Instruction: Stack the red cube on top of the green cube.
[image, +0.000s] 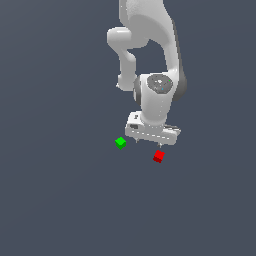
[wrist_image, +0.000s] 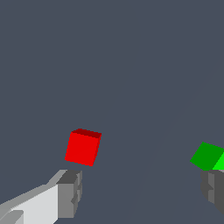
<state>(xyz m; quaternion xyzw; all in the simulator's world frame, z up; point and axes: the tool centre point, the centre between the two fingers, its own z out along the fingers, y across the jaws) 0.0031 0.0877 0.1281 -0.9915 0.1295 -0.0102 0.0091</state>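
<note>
Exterior view: the white arm hangs from the upper middle of the frame, its pincer (image: 149, 144) just above the tabletop (image: 60, 200), fingers apart and holding nothing. The red cube (image: 158, 156) lies just right of center; the green cube (image: 120, 143) sits near it, up and to the left, not touching.

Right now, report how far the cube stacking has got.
Nothing is stacked yet: the red cube and the green cube sit apart on the floor. In hand: the claw is open, hovering above them, holding nothing. Left: grasp the red cube, lift it, and set it on the green one.
</note>
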